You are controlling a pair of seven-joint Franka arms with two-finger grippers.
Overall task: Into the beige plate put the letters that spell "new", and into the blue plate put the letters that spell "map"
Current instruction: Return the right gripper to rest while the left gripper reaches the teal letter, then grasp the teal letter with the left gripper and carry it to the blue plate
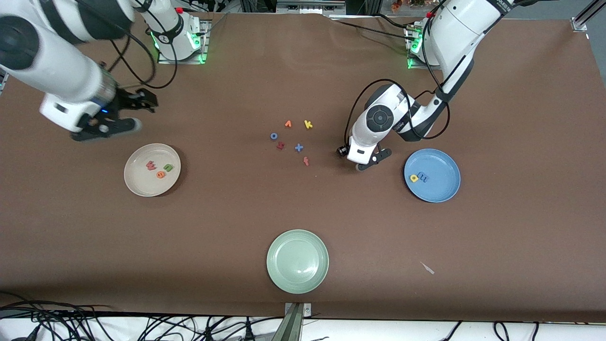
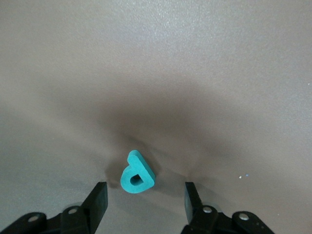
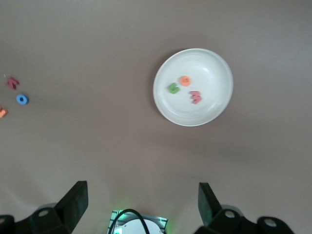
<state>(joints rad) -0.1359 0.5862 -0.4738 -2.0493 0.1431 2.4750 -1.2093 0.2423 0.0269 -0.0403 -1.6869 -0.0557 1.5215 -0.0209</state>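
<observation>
With "new" plated, I held the left gripper low, jaws apart astride the teal p, grasp pending, the blue plate at its three o'clock; the right gripper was moving, jaws apart.

Foam letters only — yellow k, blue o.

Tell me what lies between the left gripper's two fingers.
The teal p lies on the bare table between the left gripper fingers, untouched by either, as the left wrist view shows.
</observation>
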